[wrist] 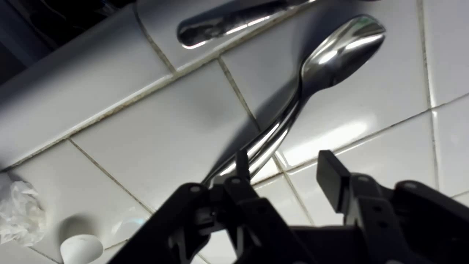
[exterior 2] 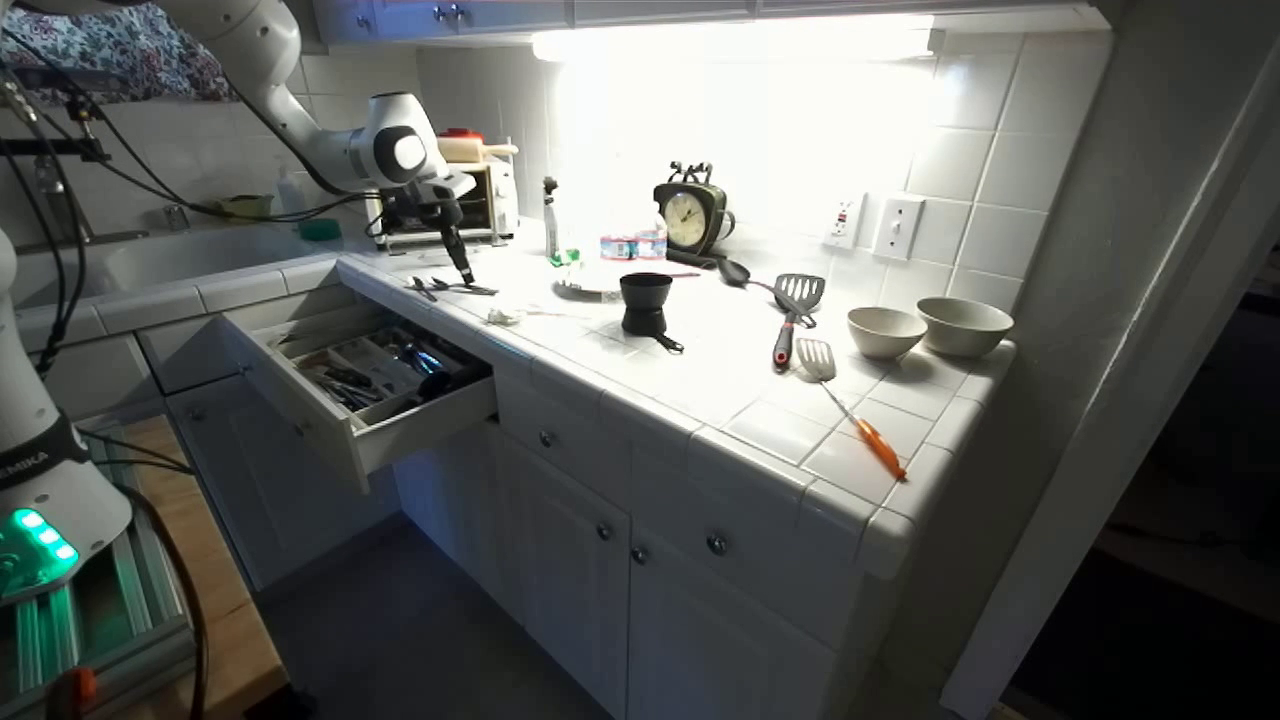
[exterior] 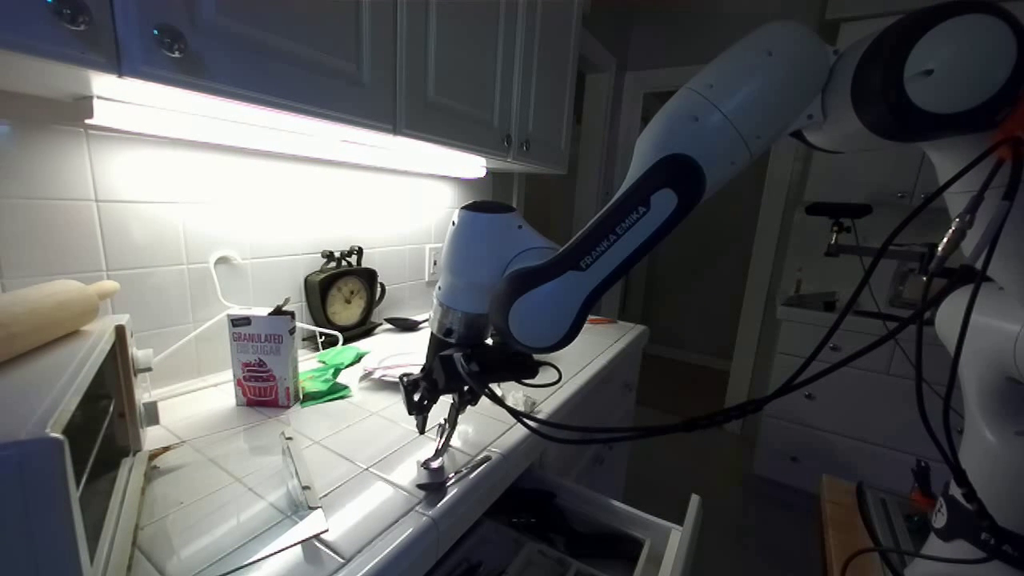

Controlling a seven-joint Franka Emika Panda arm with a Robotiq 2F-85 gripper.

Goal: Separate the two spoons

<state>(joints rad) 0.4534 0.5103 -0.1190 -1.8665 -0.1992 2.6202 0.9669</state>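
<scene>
The two spoons (wrist: 339, 60) lie nested on the white tiled counter in the wrist view. Their shiny silver bowls overlap at the upper right, and their slender handles run side by side toward the lower left. In an exterior view the spoons (exterior: 434, 462) sit right under the gripper. My gripper (wrist: 285, 168) is open with a spoon handle between the fingers. Its left finger overlaps the handles and hides their ends; I cannot tell whether it touches them. The right finger stands apart over bare tile. The gripper (exterior 2: 465, 278) points down at the counter in an exterior view.
Another utensil (wrist: 231, 24) lies beside the spoons, nearer the counter edge. An open cutlery drawer (exterior 2: 420, 440) is below that edge. A metal bracket (exterior: 300, 472), a toaster oven (exterior: 80, 432), a sugar box (exterior: 262, 360) and a black cup (exterior 2: 645, 300) stand on the counter.
</scene>
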